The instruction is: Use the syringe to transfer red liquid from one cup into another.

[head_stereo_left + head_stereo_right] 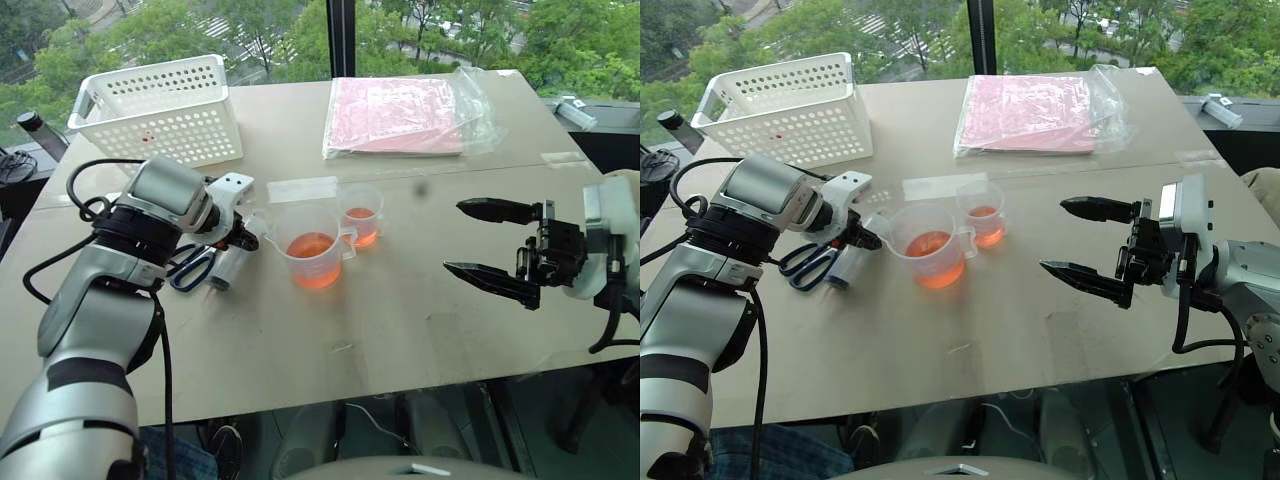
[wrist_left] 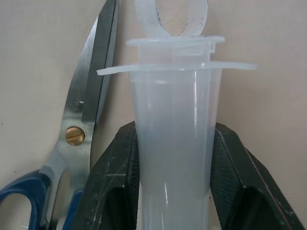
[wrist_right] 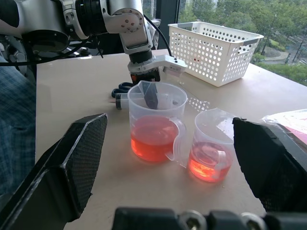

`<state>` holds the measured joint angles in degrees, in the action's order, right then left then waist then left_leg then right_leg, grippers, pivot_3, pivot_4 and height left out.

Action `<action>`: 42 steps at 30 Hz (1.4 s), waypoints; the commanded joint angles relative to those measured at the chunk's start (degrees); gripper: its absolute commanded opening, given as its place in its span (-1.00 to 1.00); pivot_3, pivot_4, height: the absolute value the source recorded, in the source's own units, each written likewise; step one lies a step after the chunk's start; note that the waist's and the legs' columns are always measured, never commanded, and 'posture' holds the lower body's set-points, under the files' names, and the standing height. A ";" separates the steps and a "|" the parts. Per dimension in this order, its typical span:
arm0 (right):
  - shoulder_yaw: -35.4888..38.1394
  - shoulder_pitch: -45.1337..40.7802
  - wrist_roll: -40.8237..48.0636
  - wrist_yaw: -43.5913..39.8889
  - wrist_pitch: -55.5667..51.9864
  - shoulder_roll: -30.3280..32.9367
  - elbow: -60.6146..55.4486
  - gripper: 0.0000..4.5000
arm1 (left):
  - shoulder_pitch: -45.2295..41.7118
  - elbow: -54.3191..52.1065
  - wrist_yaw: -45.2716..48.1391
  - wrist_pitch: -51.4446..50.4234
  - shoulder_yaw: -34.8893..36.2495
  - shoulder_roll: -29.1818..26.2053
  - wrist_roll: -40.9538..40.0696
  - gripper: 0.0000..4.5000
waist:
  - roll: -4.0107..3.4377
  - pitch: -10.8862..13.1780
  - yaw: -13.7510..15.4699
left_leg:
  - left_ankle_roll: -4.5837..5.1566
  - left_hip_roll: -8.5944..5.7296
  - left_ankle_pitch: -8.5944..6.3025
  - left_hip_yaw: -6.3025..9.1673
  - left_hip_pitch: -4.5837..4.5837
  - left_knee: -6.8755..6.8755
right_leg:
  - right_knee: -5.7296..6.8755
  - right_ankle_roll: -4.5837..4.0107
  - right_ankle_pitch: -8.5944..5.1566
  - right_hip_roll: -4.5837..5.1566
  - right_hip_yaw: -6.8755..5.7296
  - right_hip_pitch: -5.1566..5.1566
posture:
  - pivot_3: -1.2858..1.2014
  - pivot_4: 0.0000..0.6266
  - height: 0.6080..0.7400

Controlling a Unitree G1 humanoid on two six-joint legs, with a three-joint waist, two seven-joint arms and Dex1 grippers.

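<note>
larger cup [image 1: 314,252] left of, touching smaller cup [image 1: 361,222] | syringe [image 1: 226,268], scissors [image 1: 192,270] left of cups | basket [image 1: 160,108] behind

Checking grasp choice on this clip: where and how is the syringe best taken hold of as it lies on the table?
Grip the syringe across its fat barrel, just below the flange, coming from above. It lies flat on the table beside the scissors, so the round barrel offers two opposite sides. The left gripper does this: its jaws are shut on the barrel, clear of the ringed plunger.
</note>
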<state>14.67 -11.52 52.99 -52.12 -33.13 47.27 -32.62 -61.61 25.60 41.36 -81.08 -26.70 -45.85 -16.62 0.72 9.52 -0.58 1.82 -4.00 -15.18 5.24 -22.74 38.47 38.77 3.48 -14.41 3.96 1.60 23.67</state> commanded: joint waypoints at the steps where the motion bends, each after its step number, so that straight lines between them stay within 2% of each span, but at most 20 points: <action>1: 2.00 -0.58 0.70 0.00 1.07 0.16 -1.40 1.00 | -0.79 -3.03 -0.11 3.83 7.86 0.33 -0.59 -0.41 | 0.06 0.04 0.02 | -0.01 0.00 0.01 0.00 -0.01 0.00 | -0.01 0.00 0.00 0.00 0.00 0.01 | 0.03 -0.52 1.00; 2: 2.06 -0.77 0.97 -0.07 0.82 0.35 -1.33 1.00 | -0.46 -3.81 -0.27 7.73 11.27 0.56 -1.21 -0.41 | 0.12 0.07 0.01 | -0.01 0.01 0.01 0.01 -0.03 0.00 | -0.02 0.00 0.00 0.00 -0.01 0.01 | 0.03 -0.52 1.00; 5: 2.08 -1.26 1.29 -0.41 0.40 0.85 -1.05 1.00 | -0.80 -4.55 0.25 11.30 18.59 -0.52 -2.80 -0.41 | 0.23 0.13 -0.13 | -0.04 0.01 0.02 0.02 -0.10 0.00 | -0.09 0.00 0.00 0.02 -0.01 0.05 | 0.03 -0.52 1.00; 8: 1.82 -2.25 1.30 -1.05 0.20 1.32 -0.16 1.00 | -0.42 -5.29 2.61 15.72 31.03 0.11 -8.92 -0.41 | 0.26 0.15 -0.30 | -0.06 0.04 0.03 -0.02 -0.12 -0.03 | -0.17 0.00 0.00 0.01 0.03 0.09 | 0.03 -0.52 1.00; 13: 0.23 -4.91 0.76 -2.32 0.18 1.30 1.92 1.00 | 6.17 -11.53 11.82 27.53 41.31 -0.13 -15.75 -0.41 | 0.27 0.16 -0.28 | -0.07 0.06 0.03 -0.06 -0.14 -0.08 | -0.26 -0.01 0.01 0.02 0.05 0.13 | 0.03 -0.52 1.00; 16: -0.95 -6.58 0.30 -2.99 0.14 1.07 2.87 1.00 | 7.56 -15.60 14.19 29.05 45.80 1.54 -21.18 -0.41 | 0.28 0.17 -0.03 | -0.07 0.07 0.03 -0.05 -0.15 -0.07 | -0.28 -0.01 0.01 0.03 0.04 0.12 | 0.03 -0.52 1.00; 21: -1.89 -8.53 0.01 -2.96 0.04 0.62 3.64 1.00 | 8.73 -21.87 14.73 27.25 48.67 3.35 -28.31 -0.41 | 0.34 0.20 0.30 | -0.06 0.05 0.02 0.07 -0.18 -0.04 | -0.35 -0.01 0.01 0.05 -0.01 0.03 | 0.03 -0.52 1.00; 30: -1.90 -18.38 2.42 3.69 -2.65 -3.47 7.46 1.00 | 13.40 -30.05 15.27 26.33 46.45 6.50 -35.00 -0.41 | 0.33 0.20 -0.31 | -0.07 0.08 0.03 0.00 -0.12 -0.07 | -0.31 -0.02 0.02 -0.01 0.00 0.06 | 0.03 -0.52 1.00; 37: -3.06 -26.94 2.46 13.76 -7.20 -7.35 9.71 1.00 | 21.01 -34.79 17.71 36.70 44.69 7.77 -31.44 -0.41 | 0.33 0.20 -0.15 | -0.07 0.08 0.03 0.01 -0.12 -0.10 | -0.35 -0.03 0.02 0.01 0.02 0.05 | 0.03 -0.52 1.00; 42: -3.99 -30.96 1.19 15.96 -7.66 -9.72 11.75 1.00 | 24.84 -35.81 20.41 43.15 43.69 8.23 -29.82 -0.41 | 0.33 0.20 -0.17 | -0.07 0.08 0.03 -0.02 -0.13 -0.13 | -0.40 -0.03 0.02 0.01 0.01 0.05 | 0.03 -0.52 1.00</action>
<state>10.14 -40.70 54.19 -37.02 -41.05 37.64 -20.78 -37.25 -7.77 60.37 -40.85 17.22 -37.18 -46.93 1.05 9.72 -0.75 1.75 -3.92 -15.15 5.21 -22.88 38.34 38.34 3.45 -14.39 3.98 1.62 23.73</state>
